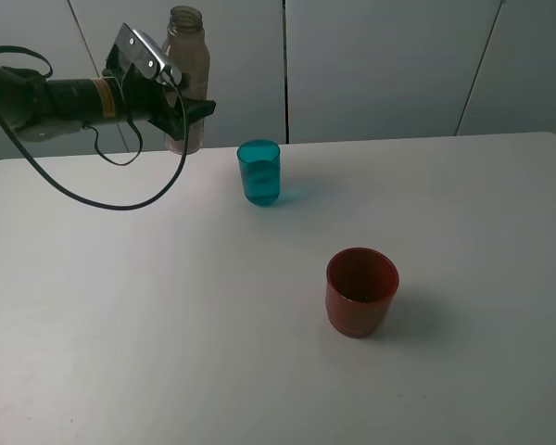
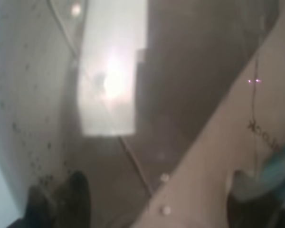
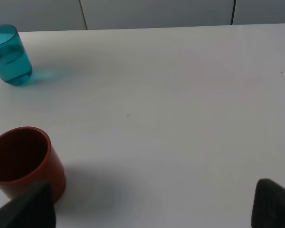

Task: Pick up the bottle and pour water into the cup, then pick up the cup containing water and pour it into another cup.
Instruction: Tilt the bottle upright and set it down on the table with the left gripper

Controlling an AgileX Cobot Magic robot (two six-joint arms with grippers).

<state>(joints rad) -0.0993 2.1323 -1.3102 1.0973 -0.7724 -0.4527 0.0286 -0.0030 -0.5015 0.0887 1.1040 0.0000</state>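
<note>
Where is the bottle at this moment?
In the high view the bottle is at the back left of the table, upright in the left gripper, left of the teal cup.

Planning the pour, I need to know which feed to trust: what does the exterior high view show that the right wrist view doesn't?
Only the exterior high view: the left hand closed on the upright bottle, at the back left of the table. Only the right wrist view: the right hand, its fingers spread wide with nothing between them. Both: the teal cup and the red cup, standing apart on the white table.
</note>
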